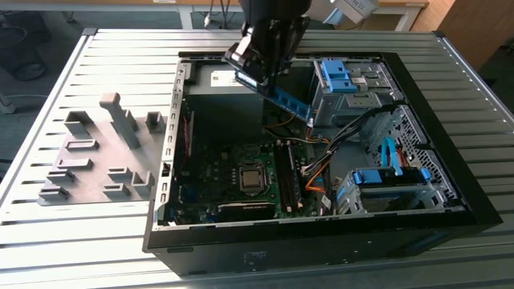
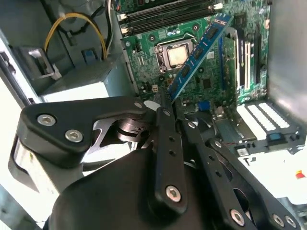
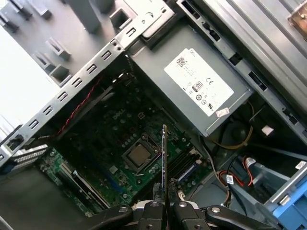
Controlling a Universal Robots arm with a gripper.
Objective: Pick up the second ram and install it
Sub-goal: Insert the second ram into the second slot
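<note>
Ram (image 1: 287, 102): was held tilted in the air over the open case (image 1: 172, 126), well above the motherboard (image 1: 233, 171).
Gripper (image 1: 255, 73): jaws were closed near the ram's middle, and the lower end hung free.
Edges: the ram's lower corner sat near the drive cage (image 1: 345, 90).
Room: open space lay between ram and slots (image 1: 284, 165).

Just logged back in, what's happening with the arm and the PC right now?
The arm's tool is shut on the blue memory stick and holds it tilted in the air above the open computer case. In both wrist views the motherboard lies beyond the stick, which is not yet seated in a slot. The grey fixture blocks sit on the table outside the case, at the exterior view's left.
</note>
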